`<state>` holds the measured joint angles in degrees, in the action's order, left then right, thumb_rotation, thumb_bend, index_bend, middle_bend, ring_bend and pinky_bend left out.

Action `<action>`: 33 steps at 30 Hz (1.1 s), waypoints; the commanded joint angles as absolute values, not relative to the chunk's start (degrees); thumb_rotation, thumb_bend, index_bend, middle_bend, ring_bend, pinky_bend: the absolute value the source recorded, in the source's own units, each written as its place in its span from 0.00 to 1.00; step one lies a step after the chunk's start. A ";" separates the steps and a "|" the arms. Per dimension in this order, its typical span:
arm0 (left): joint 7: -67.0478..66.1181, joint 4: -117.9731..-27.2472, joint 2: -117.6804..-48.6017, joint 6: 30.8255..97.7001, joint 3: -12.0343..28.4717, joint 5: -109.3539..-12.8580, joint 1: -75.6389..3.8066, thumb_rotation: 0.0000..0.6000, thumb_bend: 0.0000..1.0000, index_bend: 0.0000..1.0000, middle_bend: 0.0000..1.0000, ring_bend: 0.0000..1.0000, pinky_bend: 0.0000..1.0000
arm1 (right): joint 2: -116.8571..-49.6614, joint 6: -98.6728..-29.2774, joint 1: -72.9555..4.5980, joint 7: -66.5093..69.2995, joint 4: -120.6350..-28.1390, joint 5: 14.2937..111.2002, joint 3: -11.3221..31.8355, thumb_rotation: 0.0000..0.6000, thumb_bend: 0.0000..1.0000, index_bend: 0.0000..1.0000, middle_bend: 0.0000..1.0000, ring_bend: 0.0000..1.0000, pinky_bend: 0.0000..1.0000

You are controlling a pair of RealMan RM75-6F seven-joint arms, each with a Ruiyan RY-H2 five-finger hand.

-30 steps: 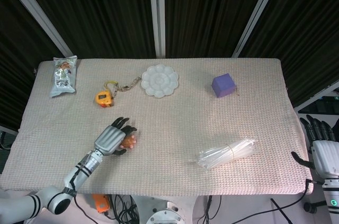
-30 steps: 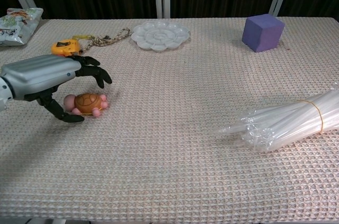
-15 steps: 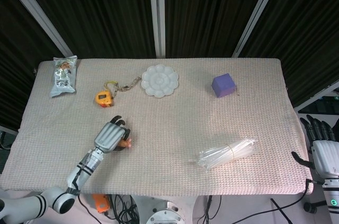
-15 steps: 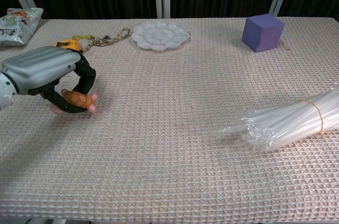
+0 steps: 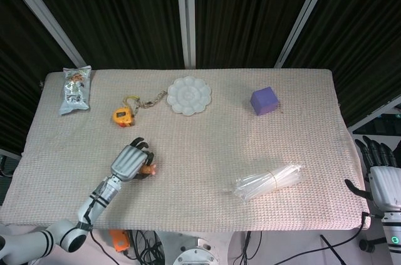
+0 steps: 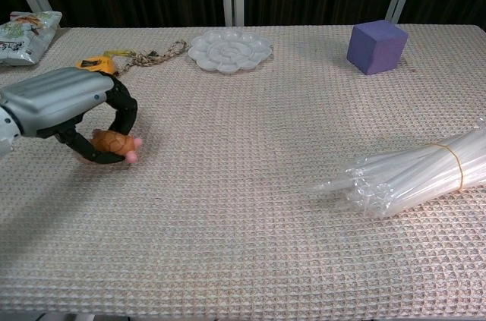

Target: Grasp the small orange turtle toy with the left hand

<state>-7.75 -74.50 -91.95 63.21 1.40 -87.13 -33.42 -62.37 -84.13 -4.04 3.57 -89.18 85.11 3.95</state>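
Note:
The small orange turtle toy [image 6: 112, 141] with pink feet sits inside my left hand [image 6: 64, 105], low over the cloth at the table's front left. Black fingers [image 6: 124, 108] curl over its shell and the thumb wraps under it, so the hand grips it. From the head view, the left hand [image 5: 130, 161] covers most of the turtle [image 5: 149, 169], with only a bit of orange showing at its right. My right hand [image 5: 381, 174] hangs off the table's right edge, fingers apart, holding nothing.
A bundle of clear plastic straws [image 6: 414, 171] lies at the front right. Further back are a purple cube [image 6: 376, 46], a white flower-shaped palette [image 6: 228, 49], a yellow tape measure with key ring [image 5: 124, 115] and a snack bag [image 5: 76, 89] at the far left.
The left hand's fingers closed around the turtle, which a second ago lay on the cloth between spread fingers. The hand has drawn slightly left with it. The right hand has not moved.

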 commanded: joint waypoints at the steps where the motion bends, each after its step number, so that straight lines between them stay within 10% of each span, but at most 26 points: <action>1: -7.65 -74.63 -91.75 63.33 1.37 -87.22 -33.46 1.00 0.14 0.28 0.31 0.06 0.12 | -62.33 -84.14 -4.05 3.56 -89.23 85.13 3.95 1.00 0.12 0.00 0.00 0.00 0.00; 20: -9.08 -74.15 -92.71 61.90 1.91 -85.33 -33.71 1.00 0.30 0.51 0.49 0.11 0.13 | -62.12 -83.89 -4.18 3.38 -89.55 85.27 3.86 1.00 0.12 0.00 0.00 0.00 0.00; 33: -7.63 -69.81 -95.65 66.77 2.29 -87.48 -32.76 1.00 0.38 0.77 0.76 0.38 0.21 | -62.30 -84.08 -4.02 4.00 -88.98 85.18 3.87 1.00 0.12 0.00 0.00 0.00 0.00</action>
